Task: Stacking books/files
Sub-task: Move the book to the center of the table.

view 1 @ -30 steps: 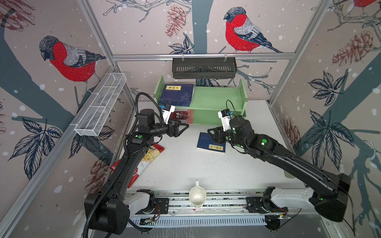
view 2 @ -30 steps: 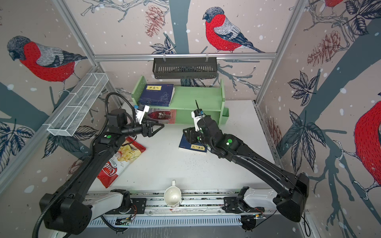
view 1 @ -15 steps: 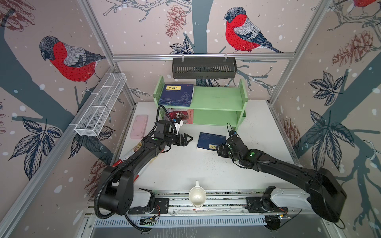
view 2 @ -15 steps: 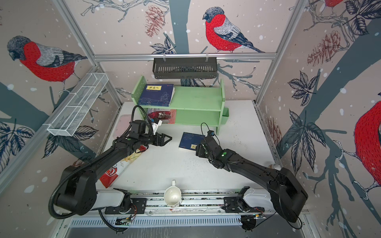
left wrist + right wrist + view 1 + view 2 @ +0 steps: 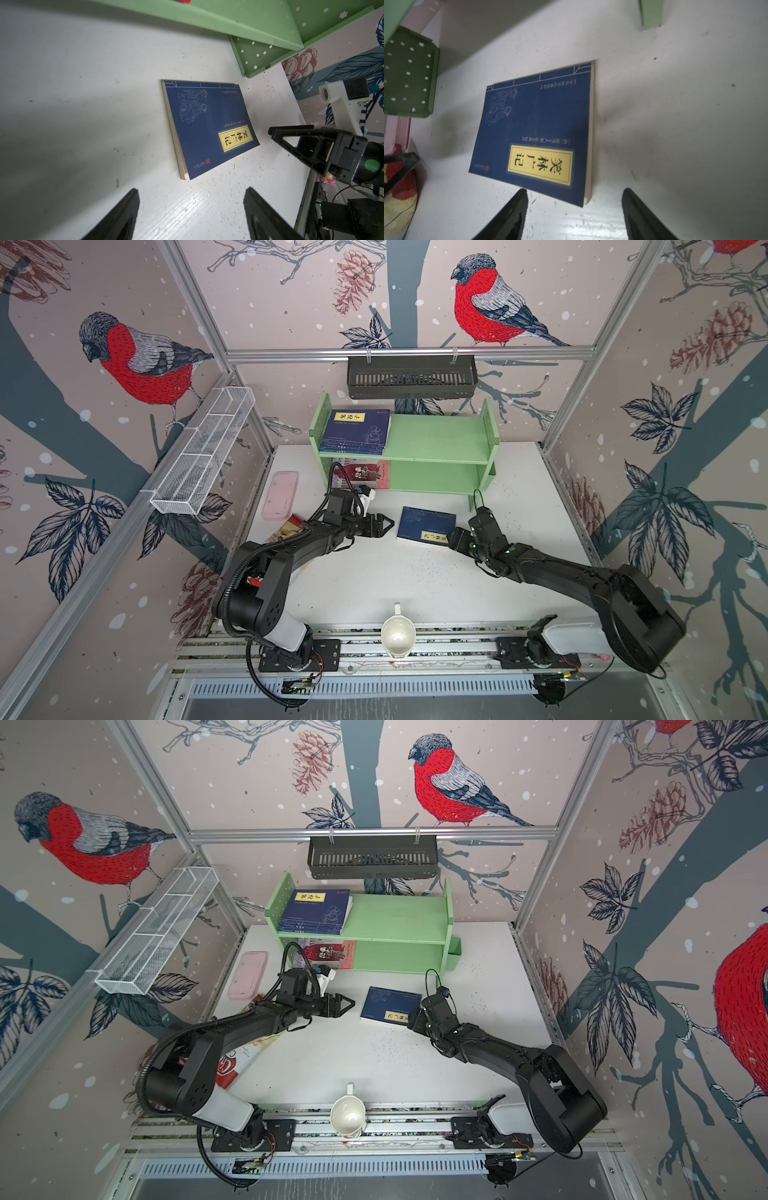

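Observation:
One navy-blue book point(image 5: 426, 524) with a yellow label lies flat on the white table, seen in both top views point(image 5: 390, 1006). My left gripper point(image 5: 388, 525) is low over the table just left of it, open and empty; in the left wrist view the book point(image 5: 207, 126) lies ahead of the gripper point(image 5: 191, 193). My right gripper point(image 5: 452, 538) is open at the book's near right corner; in the right wrist view that corner point(image 5: 537, 133) lies just ahead of the jaws point(image 5: 574, 193). More navy books point(image 5: 357, 431) are stacked on the shelf top. A pink-and-red book point(image 5: 365, 473) lies on the lower level.
The green shelf point(image 5: 436, 448) stands at the back of the table. A pink flat case point(image 5: 280, 494) and a red crisp bag point(image 5: 237, 1060) lie on the left, partly under my left arm. A white cup point(image 5: 398, 637) sits on the front rail. A black basket point(image 5: 411, 377) hangs above the shelf.
Both arms have come down to the table. My left gripper moved right toward the book. My right gripper drew back from above the book to its near corner and opened wider.

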Motion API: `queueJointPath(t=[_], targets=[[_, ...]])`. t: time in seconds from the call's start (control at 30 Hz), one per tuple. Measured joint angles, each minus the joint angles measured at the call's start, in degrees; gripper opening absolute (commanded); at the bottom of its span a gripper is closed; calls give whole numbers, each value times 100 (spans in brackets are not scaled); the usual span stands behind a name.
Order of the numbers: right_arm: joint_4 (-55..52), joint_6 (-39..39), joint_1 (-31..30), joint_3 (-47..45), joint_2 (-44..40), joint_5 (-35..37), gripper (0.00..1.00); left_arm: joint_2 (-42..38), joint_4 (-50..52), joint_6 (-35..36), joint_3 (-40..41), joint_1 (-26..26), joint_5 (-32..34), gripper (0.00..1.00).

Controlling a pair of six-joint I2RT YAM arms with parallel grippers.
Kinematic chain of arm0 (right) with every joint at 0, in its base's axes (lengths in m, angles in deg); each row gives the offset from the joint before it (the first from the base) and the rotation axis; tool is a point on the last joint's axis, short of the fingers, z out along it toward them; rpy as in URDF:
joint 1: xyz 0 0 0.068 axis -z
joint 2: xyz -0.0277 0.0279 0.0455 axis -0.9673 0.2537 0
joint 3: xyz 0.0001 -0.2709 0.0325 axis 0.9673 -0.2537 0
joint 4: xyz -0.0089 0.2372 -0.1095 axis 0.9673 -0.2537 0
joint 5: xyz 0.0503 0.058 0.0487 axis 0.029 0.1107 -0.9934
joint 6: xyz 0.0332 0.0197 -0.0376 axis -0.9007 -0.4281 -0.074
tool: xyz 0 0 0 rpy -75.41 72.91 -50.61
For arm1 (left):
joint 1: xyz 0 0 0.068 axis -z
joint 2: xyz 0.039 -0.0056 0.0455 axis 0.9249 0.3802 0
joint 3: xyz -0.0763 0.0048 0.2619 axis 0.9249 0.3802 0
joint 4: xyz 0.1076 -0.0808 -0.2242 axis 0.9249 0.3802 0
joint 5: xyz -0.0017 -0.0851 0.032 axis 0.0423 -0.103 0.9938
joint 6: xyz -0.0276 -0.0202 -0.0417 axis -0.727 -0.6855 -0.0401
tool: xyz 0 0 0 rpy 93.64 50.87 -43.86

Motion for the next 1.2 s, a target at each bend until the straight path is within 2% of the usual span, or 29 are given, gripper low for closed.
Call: queueJointPath(t=[0.27, 0.47, 1.0, 1.2], targets=[[369, 293, 501, 17, 164, -249, 73, -2, -903, -398, 590, 308, 72, 80], [507, 468, 601, 144, 498, -551, 72, 282, -1567, -741, 730, 391, 83, 80], [848, 774, 649, 479, 1381, -929, 70, 1217, -1978, -1110, 223, 616, 87, 75], [935, 905, 553, 704, 1650, -1036, 70, 1606, -1991, -1191, -13, 669, 74, 70]])
